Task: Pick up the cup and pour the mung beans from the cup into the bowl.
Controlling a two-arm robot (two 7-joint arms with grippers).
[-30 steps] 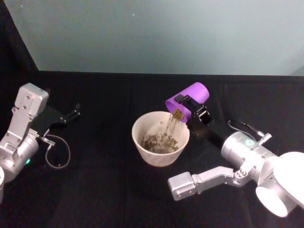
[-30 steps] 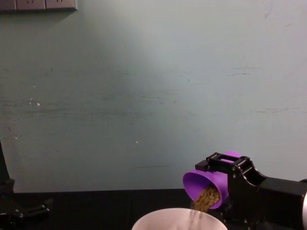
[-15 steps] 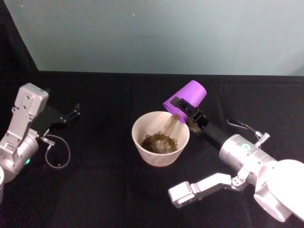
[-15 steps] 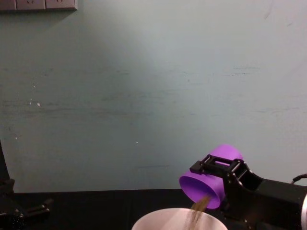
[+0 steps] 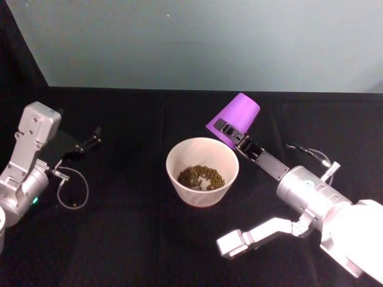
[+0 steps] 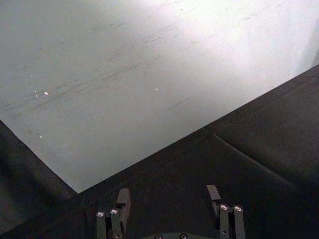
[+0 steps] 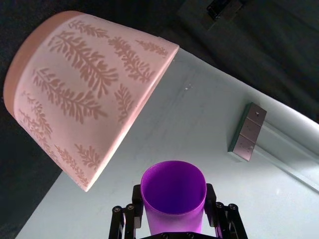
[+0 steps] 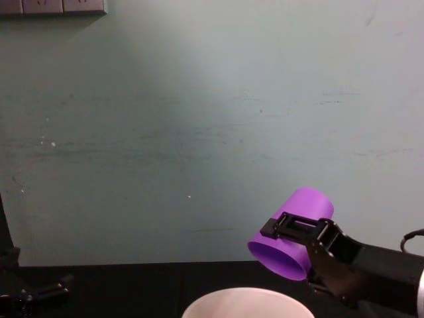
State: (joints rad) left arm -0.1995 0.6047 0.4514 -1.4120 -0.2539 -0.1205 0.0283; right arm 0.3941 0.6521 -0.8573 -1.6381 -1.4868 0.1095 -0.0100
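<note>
Clamping tilted cup (image 5: pixel 240 111), right pincer (image 5: pixel 232 130) hovers above bowl (image 5: pixel 170 168) rim; left pincer (image 5: pixel 93 137) parked.

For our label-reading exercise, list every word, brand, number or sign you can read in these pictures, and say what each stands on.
No text can be read anywhere.
Bright purple plastic cup, tipped in the right hand: plain.
Wide pinkish-white bowl: leaf pattern only, no letters.
Grey wall plates: no legible marking.
Left hand, open, parked at the left: unmarked.
</note>
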